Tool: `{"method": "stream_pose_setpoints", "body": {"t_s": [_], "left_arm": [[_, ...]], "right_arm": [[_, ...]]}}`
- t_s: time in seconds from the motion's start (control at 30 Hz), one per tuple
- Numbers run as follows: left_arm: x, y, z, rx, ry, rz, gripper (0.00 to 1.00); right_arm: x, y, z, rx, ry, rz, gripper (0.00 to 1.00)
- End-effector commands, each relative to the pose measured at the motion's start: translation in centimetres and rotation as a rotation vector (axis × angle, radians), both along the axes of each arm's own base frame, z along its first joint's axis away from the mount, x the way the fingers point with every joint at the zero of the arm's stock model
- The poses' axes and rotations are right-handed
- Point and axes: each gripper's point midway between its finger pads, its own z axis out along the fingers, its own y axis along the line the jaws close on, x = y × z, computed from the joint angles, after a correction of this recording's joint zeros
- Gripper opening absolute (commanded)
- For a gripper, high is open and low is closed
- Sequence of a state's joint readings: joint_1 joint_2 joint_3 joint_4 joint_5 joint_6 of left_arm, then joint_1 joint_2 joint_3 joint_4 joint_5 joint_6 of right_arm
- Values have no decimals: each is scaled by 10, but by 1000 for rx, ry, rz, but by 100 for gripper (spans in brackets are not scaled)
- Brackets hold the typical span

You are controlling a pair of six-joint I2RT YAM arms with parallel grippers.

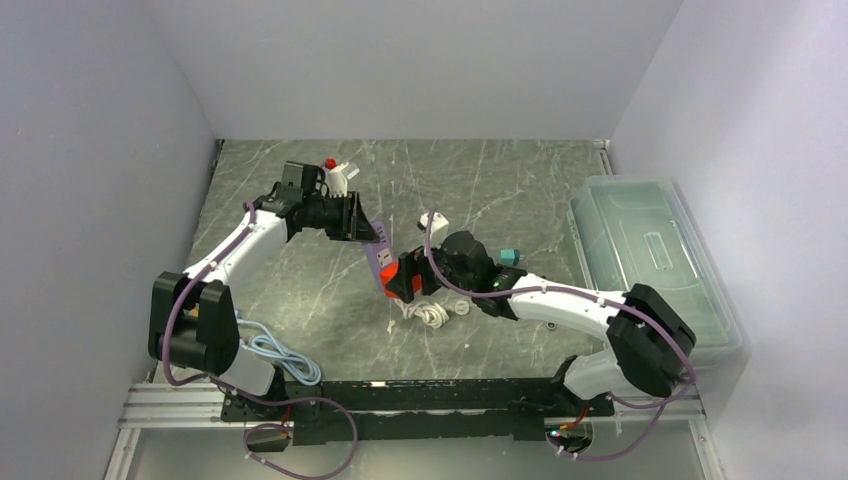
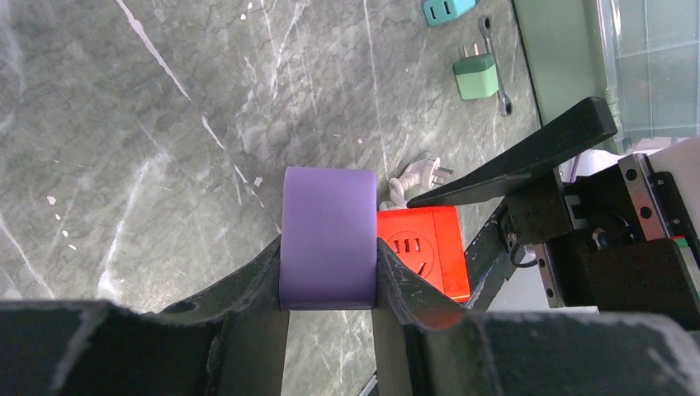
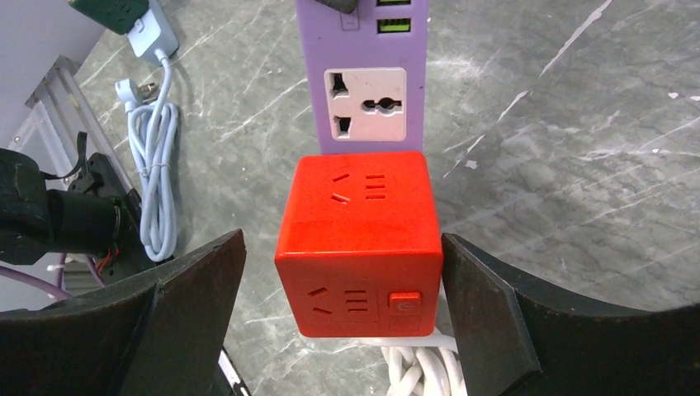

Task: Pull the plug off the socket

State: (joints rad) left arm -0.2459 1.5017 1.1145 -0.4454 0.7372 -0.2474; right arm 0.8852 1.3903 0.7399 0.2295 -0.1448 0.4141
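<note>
A purple socket strip (image 1: 379, 255) is held off the table in my left gripper (image 1: 366, 233), which is shut on its sides; the left wrist view shows the strip (image 2: 328, 235) between the left gripper's (image 2: 328, 266) fingers. A red cube plug (image 1: 408, 272) sits against the strip's lower end, with a coiled white cord (image 1: 432, 314) below it. My right gripper (image 3: 342, 276) is open, one jaw on each side of the red cube (image 3: 357, 239), with a gap on the left side. The strip (image 3: 363, 82) rises behind the cube.
A clear plastic lidded box (image 1: 650, 260) stands at the right. A teal adapter (image 1: 510, 257), a white plug (image 1: 433, 220) and a white-and-red adapter (image 1: 338, 172) lie on the marble table. A pale blue cord (image 1: 282, 355) lies near the left base. A green adapter (image 2: 476, 76) lies by a wrench.
</note>
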Motion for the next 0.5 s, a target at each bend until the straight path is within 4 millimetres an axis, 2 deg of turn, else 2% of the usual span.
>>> {"method": "stream_pose_setpoints", "body": {"t_s": [0.0, 0.27, 0.47], "left_arm": [[-1, -10, 15, -49, -33, -48, 0], [-2, -11, 15, -56, -30, -55, 0], [-3, -12, 16, -58, -29, -60, 0]], "right_arm": [[8, 11, 21, 26, -66, -8, 90], [11, 10, 7, -8, -51, -24, 85], [11, 12, 9, -6, -63, -9, 67]]}}
